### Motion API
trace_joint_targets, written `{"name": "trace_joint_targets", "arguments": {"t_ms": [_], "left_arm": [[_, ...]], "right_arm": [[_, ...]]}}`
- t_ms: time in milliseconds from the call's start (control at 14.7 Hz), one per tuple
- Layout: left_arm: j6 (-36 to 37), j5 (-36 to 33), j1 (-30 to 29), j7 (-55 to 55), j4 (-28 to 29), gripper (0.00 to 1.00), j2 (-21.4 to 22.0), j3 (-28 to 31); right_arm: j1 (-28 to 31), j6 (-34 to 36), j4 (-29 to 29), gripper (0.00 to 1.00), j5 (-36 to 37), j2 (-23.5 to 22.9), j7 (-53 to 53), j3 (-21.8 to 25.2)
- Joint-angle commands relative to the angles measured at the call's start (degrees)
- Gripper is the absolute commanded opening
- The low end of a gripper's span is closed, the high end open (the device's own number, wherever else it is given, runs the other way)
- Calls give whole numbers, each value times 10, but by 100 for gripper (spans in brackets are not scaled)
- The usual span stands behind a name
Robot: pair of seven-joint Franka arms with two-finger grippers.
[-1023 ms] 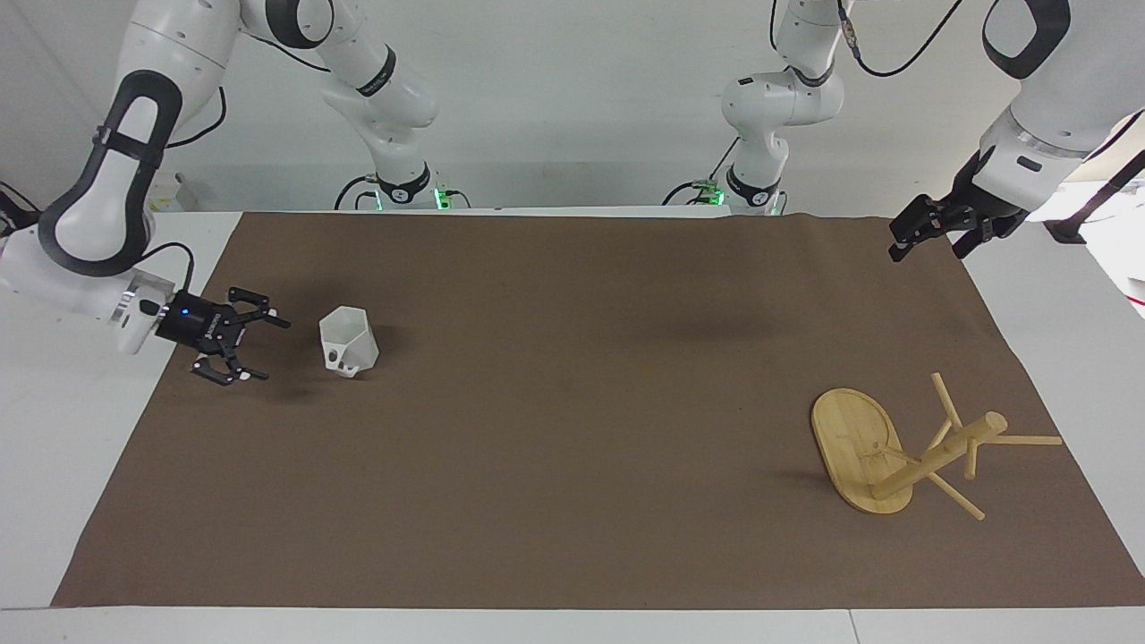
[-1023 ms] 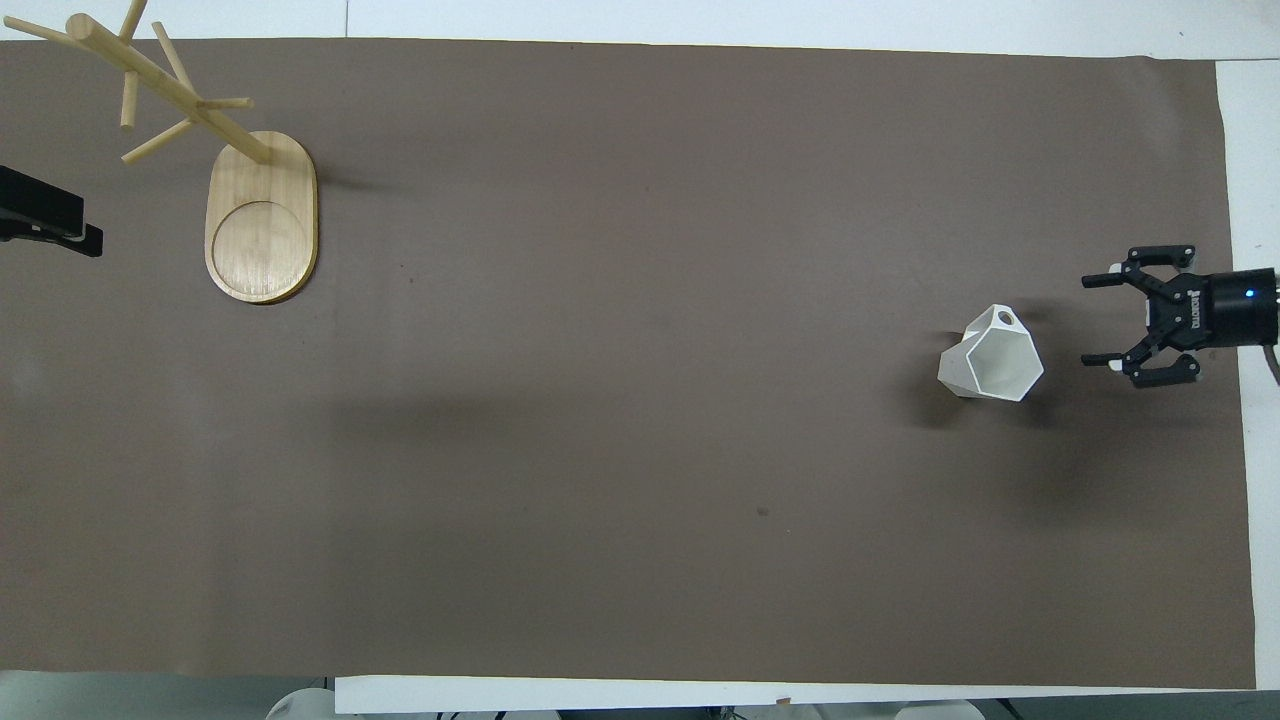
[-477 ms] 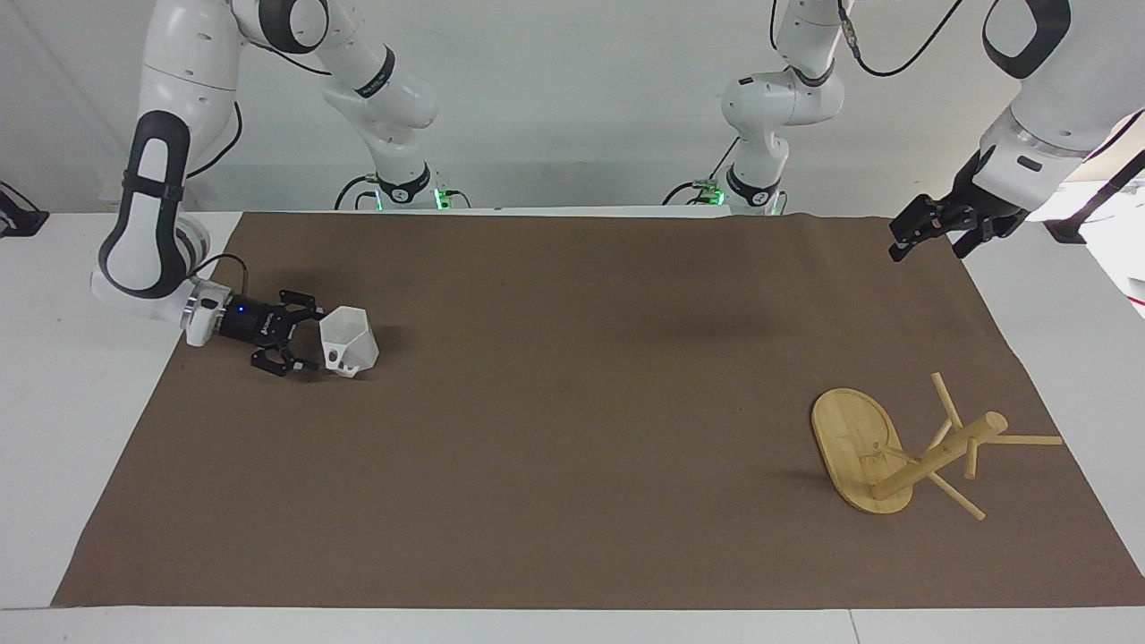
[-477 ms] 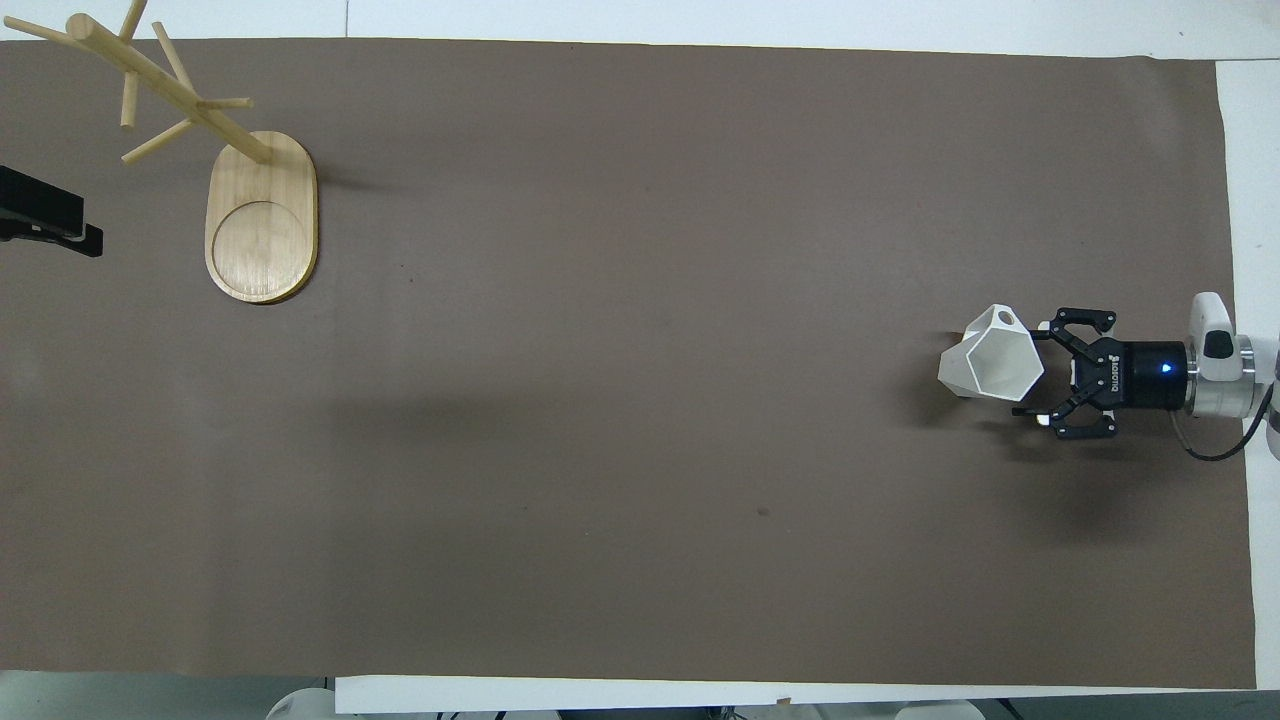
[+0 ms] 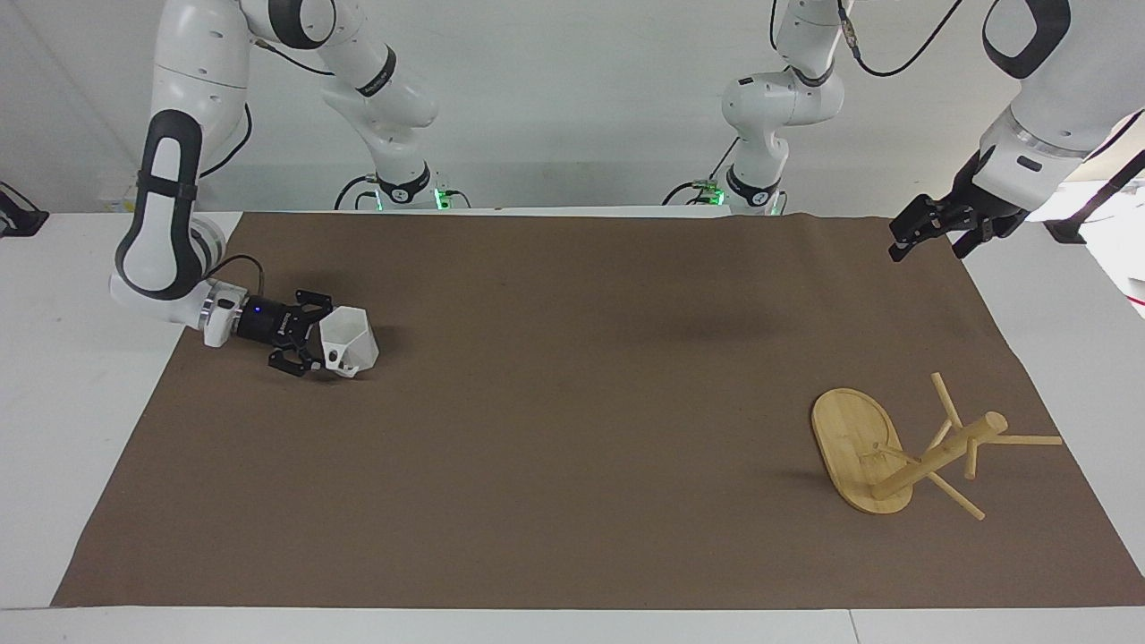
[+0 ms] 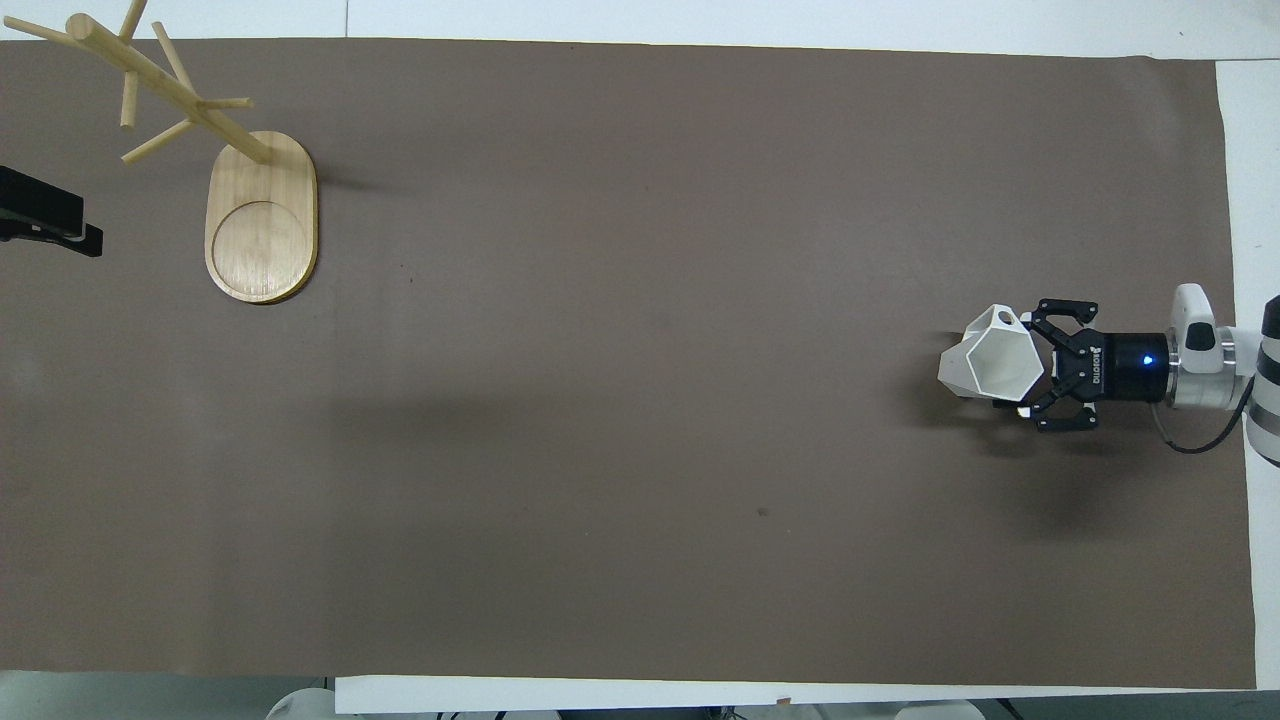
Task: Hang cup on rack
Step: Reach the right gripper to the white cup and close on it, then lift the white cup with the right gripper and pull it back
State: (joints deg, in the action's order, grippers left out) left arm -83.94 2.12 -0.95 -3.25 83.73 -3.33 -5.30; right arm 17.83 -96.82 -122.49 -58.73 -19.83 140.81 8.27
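Note:
The white faceted cup sits mouth up on the brown mat toward the right arm's end of the table. Its handle is on the side farther from the robots. My right gripper lies low and level against the cup, open, one finger on each side of the cup's wall. The bamboo rack stands on its oval base toward the left arm's end, with bare pegs. My left gripper waits, open and empty, above the mat's corner.
The brown mat covers most of the white table. Only the cup and the rack are on it. The wide stretch of mat between them is bare.
My right gripper has dropped and slid in from the mat's edge to the cup, and its open fingers now flank the cup. The cup, rack and left arm have not moved.

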Motion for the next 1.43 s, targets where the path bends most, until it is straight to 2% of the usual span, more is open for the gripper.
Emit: {"name": "trace_joint_targets", "arguments": {"t_ms": [0,409,477,545,614,682,750,818,886,1023,1159,1364], "left_arm": [[1,-12,0,6,18,100,16,-1],[2,-12,0,6,18,100,16,-1],[2,-12,0,6,18,100,17,-1],[2,-12,0,6,18,100,17,-1],[2,-12,0,6,18,100,16,-1],[2,-12,0,6,18,100,16,-1],[1,-12,0,6,18,100,16,-1],[1,-12,0,6,18,100,16,-1],[2,-12,0,6,17,100,16,-1],[-2,-12,0,7,17,100,16,-1],[1,-12,-2,9,17,100,16,-1],[11,-12,-17,4,20,100,18,-1]], "right_arm": [[0,-8,-23,100,-14,16,10,-1],[-10,-12,-39,100,-24,21,38,-1],[-16,-13,-39,97,-24,21,37,-1],[-24,-12,-36,91,-25,21,36,-1],[-30,-12,-34,79,-25,21,35,-1],[-32,-11,-31,67,-25,21,35,-2],[-38,-7,-27,46,-25,20,35,-2],[-39,-4,-20,34,-25,20,33,-2],[-47,1,-10,27,-25,21,27,-3],[-92,6,12,25,-25,28,-30,-3],[-169,-3,28,25,-34,57,-122,-3],[-274,-71,52,25,-90,95,-264,-3]]}}
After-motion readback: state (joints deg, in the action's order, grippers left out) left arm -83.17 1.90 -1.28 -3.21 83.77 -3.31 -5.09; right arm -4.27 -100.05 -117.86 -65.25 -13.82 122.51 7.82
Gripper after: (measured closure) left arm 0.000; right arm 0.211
